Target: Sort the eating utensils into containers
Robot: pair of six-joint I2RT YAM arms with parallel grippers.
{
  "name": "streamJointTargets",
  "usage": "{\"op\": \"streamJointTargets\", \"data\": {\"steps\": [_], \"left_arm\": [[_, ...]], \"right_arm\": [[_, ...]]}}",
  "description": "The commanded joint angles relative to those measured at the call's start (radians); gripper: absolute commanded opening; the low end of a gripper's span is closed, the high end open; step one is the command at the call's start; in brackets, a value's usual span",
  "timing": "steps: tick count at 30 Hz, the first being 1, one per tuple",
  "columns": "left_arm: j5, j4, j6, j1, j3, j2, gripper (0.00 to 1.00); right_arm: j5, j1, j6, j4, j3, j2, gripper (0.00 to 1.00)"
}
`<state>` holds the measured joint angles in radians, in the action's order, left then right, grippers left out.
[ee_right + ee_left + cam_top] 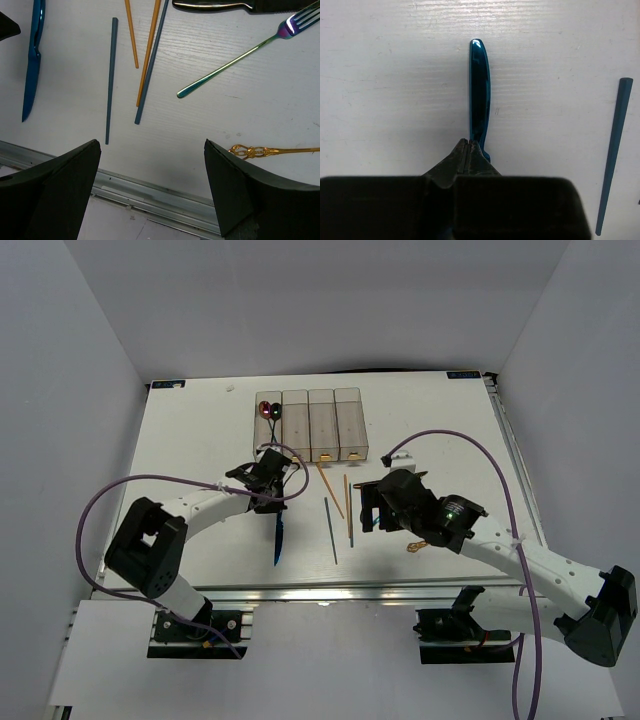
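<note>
One knife (480, 95), blue and glossy, is the piece under the left gripper; it lies flat on the table (200, 440), near the front edge and well short of the bins (296, 425); the left gripper (468, 146) has its jaws pressed together above the knife's middle, with the rounded end running away from the tips; it is not a pinch: a sliver of blue shows beside the right tip, and the knife lies beneath; no metal sits between the pads. The right gripper (150, 190) hangs with its jaws wide apart and holds nothing, above the loose chopsticks (110, 80) and a fork (227, 62). Handling judgement: the knife looks like stiff thin metal, light, not fragile; the polished finish is likely slippery; it is long for a pinch, so any hold away from the balance point will let it swing or pivot. The best hold is probably across the narrow waist where handle meets blade, square to the long axis; a hold on the tapered blade would tend to squeeze out. Bins are narrow, so the knife must go in lengthwise; the leftmost bin holds spoons (268, 410). Risk: slip or rotation at lift-off.
</note>
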<state>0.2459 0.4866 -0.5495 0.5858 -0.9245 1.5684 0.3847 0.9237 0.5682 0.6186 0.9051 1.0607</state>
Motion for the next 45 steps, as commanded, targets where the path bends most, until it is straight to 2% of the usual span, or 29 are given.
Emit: {"op": "streamJointTargets", "data": {"steps": [1,3,6,7,10,15,21,26,32,37,45], "left_arm": [[0.003,0.020,0.010,0.003,-0.023,-0.039,0.00],[0.007,0.026,0.013,0.003,-0.030,-0.019,0.03],[-0.014,0.032,0.020,0.003,-0.039,0.013,0.31],[-0.022,0.035,0.025,0.005,-0.045,0.018,0.35],[-0.030,0.041,0.034,0.008,-0.059,0.034,0.44],[-0.037,0.069,0.057,0.009,-0.094,0.090,0.46],[-0.043,0.084,0.071,0.009,-0.122,0.154,0.46],[-0.027,0.099,0.072,0.012,-0.134,0.205,0.40],[-0.048,0.084,0.062,0.016,-0.102,0.222,0.23],[-0.076,0.064,0.065,0.017,-0.076,0.216,0.00],[-0.051,0.081,0.074,0.019,-0.120,0.147,0.00]], "right_arm": [[0.000,-0.002,-0.008,-0.034,0.003,-0.013,0.88],[-0.003,-0.002,-0.007,-0.036,0.003,-0.010,0.89],[-0.004,-0.002,-0.008,-0.039,0.000,-0.007,0.89],[-0.003,-0.002,-0.007,-0.039,0.000,-0.005,0.89],[0.000,-0.002,-0.010,-0.036,0.002,0.005,0.89],[-0.006,-0.002,-0.010,-0.040,-0.005,0.016,0.89],[-0.007,-0.002,-0.016,-0.040,-0.009,0.012,0.89],[-0.007,-0.003,-0.019,-0.037,-0.015,0.002,0.89],[0.002,-0.003,-0.022,-0.026,-0.005,-0.008,0.89],[0.000,-0.003,-0.024,-0.022,0.002,-0.015,0.89],[-0.006,-0.003,-0.021,-0.029,0.000,-0.008,0.89]]}}
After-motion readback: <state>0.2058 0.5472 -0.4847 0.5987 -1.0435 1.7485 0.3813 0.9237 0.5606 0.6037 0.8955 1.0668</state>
